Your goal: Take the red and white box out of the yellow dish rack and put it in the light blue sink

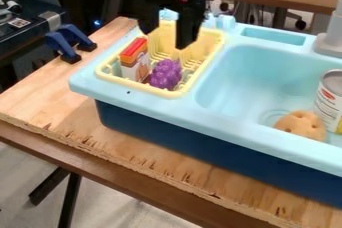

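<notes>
Camera view.
- Black two-finger gripper [162,39]: hangs from the top edge, over the back part of the yellow basket. Released, fingers spread well apart, yellow basket wall visible between; nothing in grasp. Small red spot on the dark body above.
- Purple grapes [165,74], one bunch: in the yellow basket, toward the near end, just below the gripper's right-hand finger as seen here. Apart from both fingertips.
- Small box [135,65], red and orange on top, white face with a brown picture: stands upright in the same basket, left of the grapes and close beside.
- Yellow basket [107,73], slotted walls and floor: set at the left end of the sink unit.
- Toy sink unit [87,82], light blue above, dark blue below: on a wooden board with a rough front edge. Basin to the right of the basket.
- Tan lumpy item [302,125], dark spots on the surface: on the basin floor, near the front wall.
- Metal can [330,99], white label with red patch: in the basin behind and right of the tan item, partly cut off by the right edge.
- Grey faucet [331,45]: at the back rim, upper right.
- Two blue clamps [62,46]: at the far left edge of the wooden board [47,97].
</notes>
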You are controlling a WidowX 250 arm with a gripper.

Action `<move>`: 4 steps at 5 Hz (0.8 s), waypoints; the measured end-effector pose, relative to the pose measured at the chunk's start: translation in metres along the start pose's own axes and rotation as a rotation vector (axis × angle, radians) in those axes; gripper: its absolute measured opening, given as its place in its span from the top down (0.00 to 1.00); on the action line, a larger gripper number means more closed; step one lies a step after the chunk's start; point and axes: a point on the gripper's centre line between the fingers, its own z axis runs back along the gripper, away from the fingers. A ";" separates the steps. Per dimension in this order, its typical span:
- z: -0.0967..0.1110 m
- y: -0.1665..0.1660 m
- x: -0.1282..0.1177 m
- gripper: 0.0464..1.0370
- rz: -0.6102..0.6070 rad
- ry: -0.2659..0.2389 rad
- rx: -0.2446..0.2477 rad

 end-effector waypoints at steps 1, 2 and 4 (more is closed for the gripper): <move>-0.002 0.024 -0.001 0.04 0.073 -0.015 -0.009; -0.004 0.044 -0.002 0.04 0.144 -0.030 -0.056; -0.024 0.053 0.009 0.04 0.185 0.025 -0.075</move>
